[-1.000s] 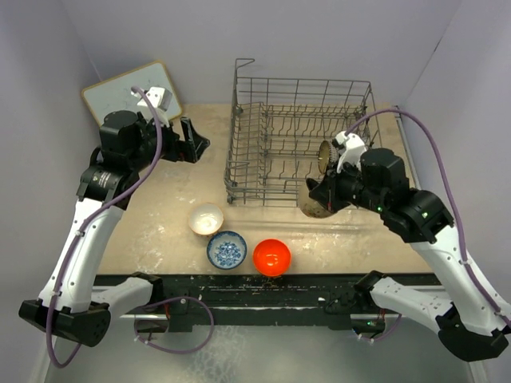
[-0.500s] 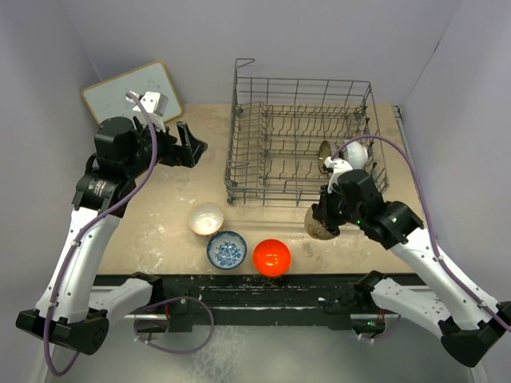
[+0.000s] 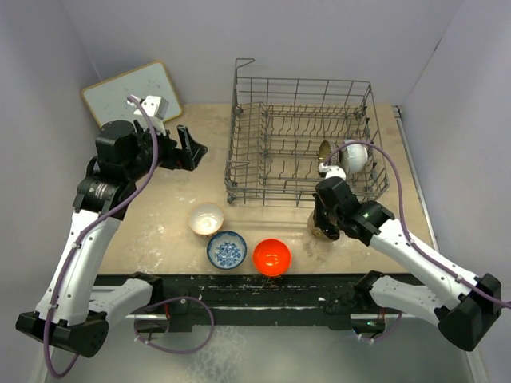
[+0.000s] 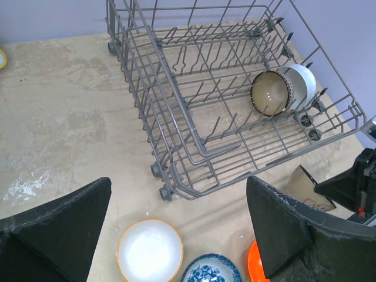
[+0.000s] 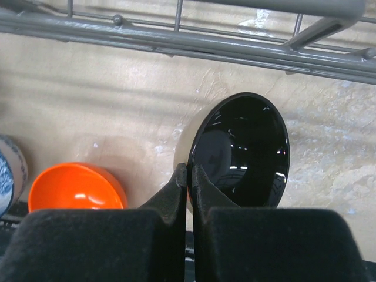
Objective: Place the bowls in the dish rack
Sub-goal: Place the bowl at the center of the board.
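Observation:
The grey wire dish rack [image 3: 299,144] stands at the back middle. A brown-rimmed bowl [image 3: 325,153] and a white bowl [image 3: 355,157] stand on edge in its right end; both show in the left wrist view [image 4: 269,93] [image 4: 299,85]. My right gripper [image 3: 323,217] is shut on the rim of the glossy black bowl [image 5: 244,153], tilted on edge just in front of the rack's front rail [image 5: 176,41]. A cream bowl [image 3: 206,219], a blue-and-white bowl [image 3: 227,250] and an orange-red bowl [image 3: 271,257] sit on the table in front. My left gripper [image 3: 188,144] is open and empty, left of the rack.
A white board [image 3: 132,92] leans at the back left corner. The table's near edge runs just in front of the three loose bowls. The rack's loop handle [image 3: 243,62] rises at its back left corner.
My right arm has drawn the black bowl toward the near side and lower, away from the rack's front rail. The left arm has barely shifted.

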Controlling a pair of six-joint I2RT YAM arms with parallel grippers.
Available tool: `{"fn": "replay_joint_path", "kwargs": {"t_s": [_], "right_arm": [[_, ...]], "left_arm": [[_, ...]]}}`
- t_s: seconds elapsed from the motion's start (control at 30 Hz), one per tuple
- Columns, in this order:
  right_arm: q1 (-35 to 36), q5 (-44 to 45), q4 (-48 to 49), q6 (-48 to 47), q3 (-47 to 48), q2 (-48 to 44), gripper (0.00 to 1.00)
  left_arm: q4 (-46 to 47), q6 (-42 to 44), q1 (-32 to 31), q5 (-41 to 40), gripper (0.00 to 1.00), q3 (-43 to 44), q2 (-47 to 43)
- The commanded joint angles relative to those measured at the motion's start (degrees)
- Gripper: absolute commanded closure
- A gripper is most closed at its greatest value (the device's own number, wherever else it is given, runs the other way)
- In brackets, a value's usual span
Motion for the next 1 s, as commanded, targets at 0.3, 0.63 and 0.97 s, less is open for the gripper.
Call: {"fn": "replay_joint_path", "kwargs": {"t_s": [0.3,0.63,0.97], "right_arm": [[12.06,21.58,7.44,11.63,1.59,14.67,1.0],[14.08,20.78,5.18,15.44,4.17,18.81,0.58],[14.48,16.9,-2.73,19.46,8.61,12.65,0.47]], "left_arm": [[-0.04,0.56,0.4,-1.5,0.01,-0.67,-2.34],[-0.08,1.02,0.39,-1.52,0.01,-0.89,-2.6],[0.44,0.95,0.39,-1.06,0.01,-0.92,-2.9]]}}
